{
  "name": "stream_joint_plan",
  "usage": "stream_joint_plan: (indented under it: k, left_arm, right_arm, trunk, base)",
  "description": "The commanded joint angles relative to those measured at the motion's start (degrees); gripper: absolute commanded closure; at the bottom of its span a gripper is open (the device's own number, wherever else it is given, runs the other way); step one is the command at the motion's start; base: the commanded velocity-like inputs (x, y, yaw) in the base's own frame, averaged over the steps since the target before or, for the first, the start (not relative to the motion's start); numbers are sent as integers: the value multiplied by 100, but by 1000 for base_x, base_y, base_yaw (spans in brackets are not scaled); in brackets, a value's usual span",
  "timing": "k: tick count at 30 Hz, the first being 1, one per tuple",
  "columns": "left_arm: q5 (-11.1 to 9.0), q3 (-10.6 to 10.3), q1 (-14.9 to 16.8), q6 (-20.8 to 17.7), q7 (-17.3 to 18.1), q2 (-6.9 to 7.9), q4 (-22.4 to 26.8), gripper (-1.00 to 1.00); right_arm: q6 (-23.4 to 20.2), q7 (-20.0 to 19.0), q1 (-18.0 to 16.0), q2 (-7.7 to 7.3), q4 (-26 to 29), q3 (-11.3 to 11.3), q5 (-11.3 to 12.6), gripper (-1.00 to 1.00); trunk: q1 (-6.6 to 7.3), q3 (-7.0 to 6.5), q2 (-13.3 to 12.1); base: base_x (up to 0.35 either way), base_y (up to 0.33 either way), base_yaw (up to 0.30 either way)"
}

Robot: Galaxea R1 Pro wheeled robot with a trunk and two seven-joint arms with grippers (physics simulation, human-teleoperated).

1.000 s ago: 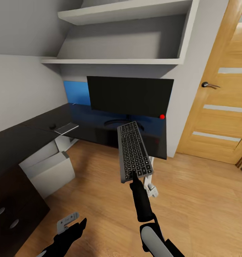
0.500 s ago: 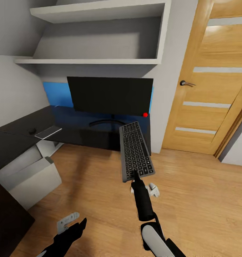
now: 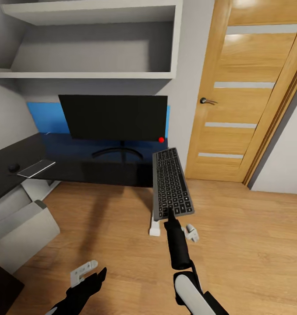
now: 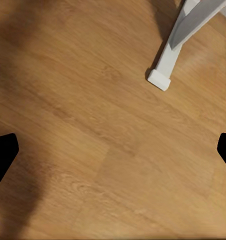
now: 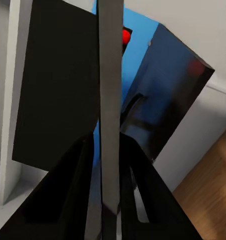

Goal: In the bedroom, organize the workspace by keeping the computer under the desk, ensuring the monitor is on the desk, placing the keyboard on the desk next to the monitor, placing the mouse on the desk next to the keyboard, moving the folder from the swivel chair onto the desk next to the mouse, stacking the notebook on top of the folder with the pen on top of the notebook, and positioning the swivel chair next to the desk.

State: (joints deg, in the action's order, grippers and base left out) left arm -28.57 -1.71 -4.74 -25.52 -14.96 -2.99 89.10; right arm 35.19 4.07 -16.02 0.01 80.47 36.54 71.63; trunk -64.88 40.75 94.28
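My right gripper (image 3: 169, 215) is shut on the near end of the keyboard (image 3: 171, 183), a long grey frame with black keys held up over the wooden floor in front of the desk (image 3: 100, 171). In the right wrist view the keyboard (image 5: 110, 80) runs edge-on between the two black fingers (image 5: 68, 190). The black monitor (image 3: 113, 116) stands on the desk. A small dark mouse (image 3: 13, 167) and a thin flat notebook (image 3: 36, 168) lie at the desk's left part. The light grey computer (image 3: 21, 229) sits under it. My left gripper (image 3: 90, 272) hangs low and open over bare floor (image 4: 113, 150).
A wooden door (image 3: 249, 96) with a handle (image 3: 207, 101) stands to the right of the desk. White wall shelves (image 3: 87, 74) hang above the monitor, and a blue wall panel (image 3: 45, 117) sits behind it. A white desk leg (image 3: 155, 227) stands near my right arm.
The head view has swung to the right, so the desk and monitor sit further left in the picture and more door shows. The keyboard stays in my right gripper.
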Motion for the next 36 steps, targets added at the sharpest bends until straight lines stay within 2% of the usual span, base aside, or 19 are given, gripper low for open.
stream_joint_plan:
  k: [1,4,5,8,10,18,21,26,28,30,31,32,36]
  left_arm:
    - [-61,-5,0,-14,-51,0,11,-100]
    - [-64,-5,0,-15,-51,0,11,-100]
    - [-63,-5,0,-16,-51,0,11,-100]
    - [-68,-5,0,-17,-52,0,11,-100]
    - [-66,-5,0,-16,-52,0,11,-100]
    - [-57,-5,-7,11,-54,0,22,-100]
    - [-53,-5,-256,103,-66,0,106,-100]
    - [-42,-2,-483,190,-75,18,138,-100]
    - [280,-1,-787,524,-68,52,99,-100]
    - [671,6,-883,959,-53,73,-77,-100]
    - [881,10,-922,1355,-47,82,-255,-100]
    - [995,12,-940,1614,-45,87,-380,-100]
    - [1035,20,-948,1715,-43,92,-488,-100]
  right_arm:
    - [58,17,-6,5,-1,16,-9,100]
    - [356,3,-6,51,-144,35,2,100]
    - [491,1,-6,113,-188,39,16,100]
    - [863,-9,-6,429,-263,30,38,100]
    - [943,-11,-6,539,-273,26,41,100]
    - [972,220,-6,458,-286,35,48,100]
    - [999,211,-6,452,-284,38,46,100]
    - [1009,227,-6,444,-282,35,39,100]
    - [1000,221,-6,373,-283,32,39,100]
    - [998,205,-6,328,-284,41,42,100]
    - [999,196,-6,315,-285,49,43,100]
    - [999,192,-6,303,-284,54,49,100]
    - [999,190,-6,322,-286,63,46,100]
  trunk:
    - [0,4,2]
    - [0,4,2]
    - [0,4,2]
    - [0,4,2]
    - [0,4,2]
    - [0,4,2]
    - [0,4,2]
    - [0,4,2]
    - [0,4,2]
    - [0,4,2]
    - [0,4,2]
    - [0,4,2]
    - [0,4,2]
  base:
    - [0,0,-48]
    - [0,0,-17]
    - [0,0,-6]
    - [0,0,-2]
    - [0,0,0]
    - [0,0,0]
    - [0,0,0]
    - [0,0,0]
    - [0,0,0]
    - [0,0,0]
    - [0,0,0]
    - [0,0,0]
    - [41,0,0]
